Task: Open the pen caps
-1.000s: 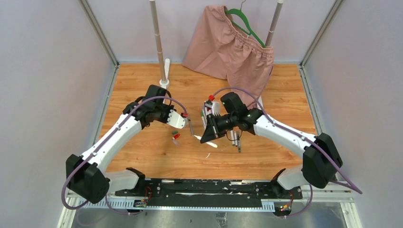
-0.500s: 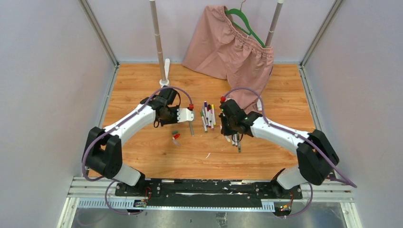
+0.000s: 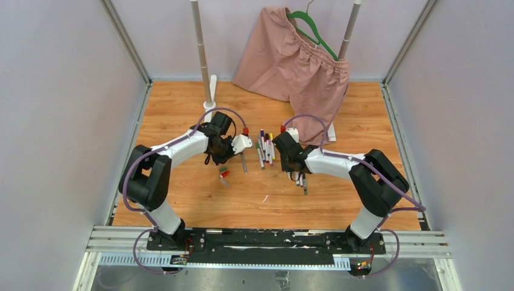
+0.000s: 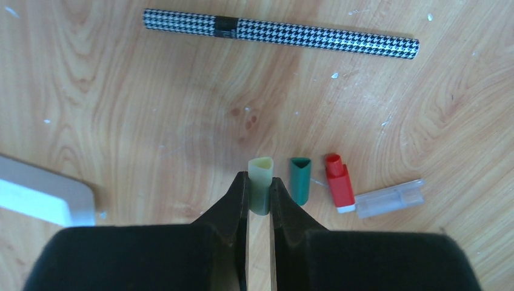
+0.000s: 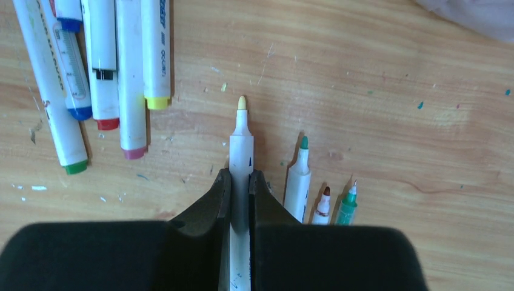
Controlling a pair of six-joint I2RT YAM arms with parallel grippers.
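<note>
From above, both arms reach low over the wooden table (image 3: 182, 115), with a row of capped white-barrelled marker pens (image 3: 265, 147) between them.

In the left wrist view, the left gripper (image 4: 259, 188) pinches a stubby pale-yellow plastic cap (image 4: 260, 176). A green plastic cap (image 4: 299, 180) lies just at its 3 o'clock, so the held cap is best released straight down without nudging it.

In the right wrist view, the right gripper (image 5: 240, 182) clamps an uncapped white pen with a pale-yellow tip (image 5: 241, 142). It should be laid parallel to the uncapped green-tipped pen (image 5: 298, 179) at 3 o'clock.
</note>
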